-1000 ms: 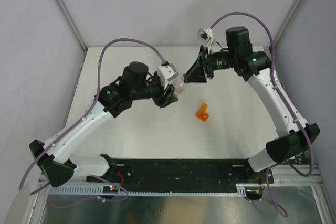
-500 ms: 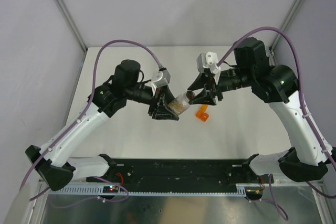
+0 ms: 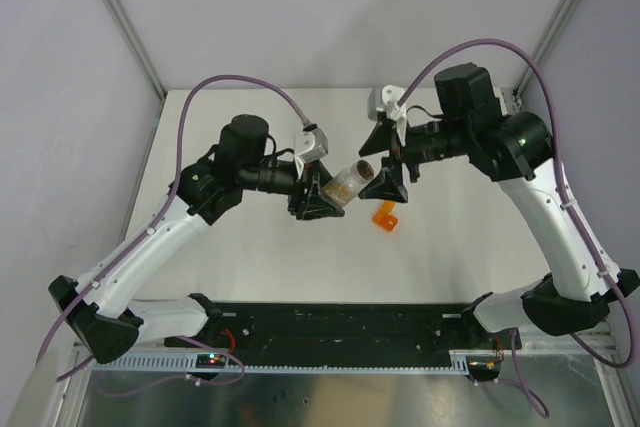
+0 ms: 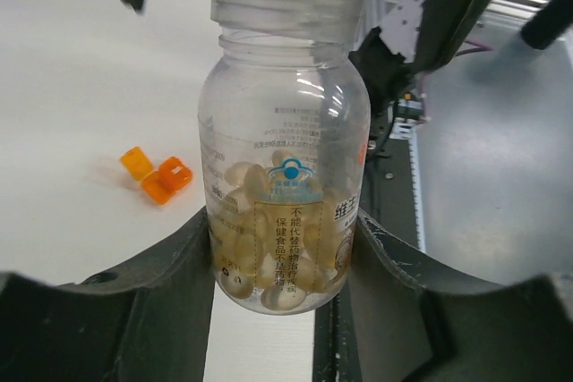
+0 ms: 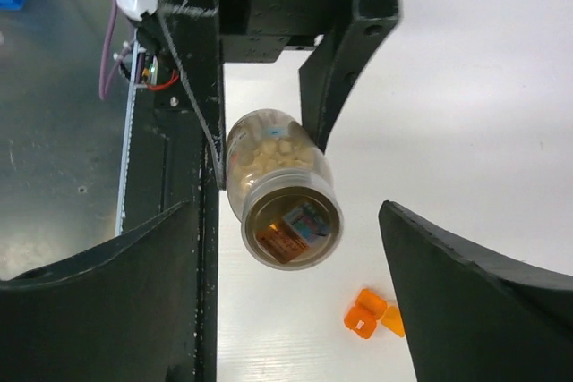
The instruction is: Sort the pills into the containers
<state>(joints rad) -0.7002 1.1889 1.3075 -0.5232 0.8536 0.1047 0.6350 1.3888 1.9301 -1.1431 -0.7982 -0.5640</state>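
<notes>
Pale grey walls [image 3: 300,17] close in a flat white table [image 3: 250,257], with a black mounting rail [image 3: 340,322] along its near edge and purple cables [image 3: 250,80] looping up over both arms.

Above the middle of the table, the left gripper [image 3: 322,197] holds a small clear plastic bottle [image 3: 348,181] off the surface. Its two black fingers [image 4: 179,284] press against opposite sides of the bottle's lower body. From overhead the bottle lies roughly on its side, with its neck towards the right arm. Pale tan pills [image 4: 269,266] fill about the bottom third of it, heaped against its base, and a printed label wraps the wall.

The right gripper [image 3: 382,160] faces the bottle's neck end with its jaws spread wide. In the right wrist view one finger [image 5: 107,292] stands on each side of the neck, and neither touches it. The end of the bottle looks brownish from there, and I cannot tell whether a cap sits on it.

A small bright orange translucent plastic box [image 3: 385,214] of joined square cells rests on the table. It sits just below and to the right of the two grippers, apart from both. No pills are visible in it, though it is too small in these views to be sure.
</notes>
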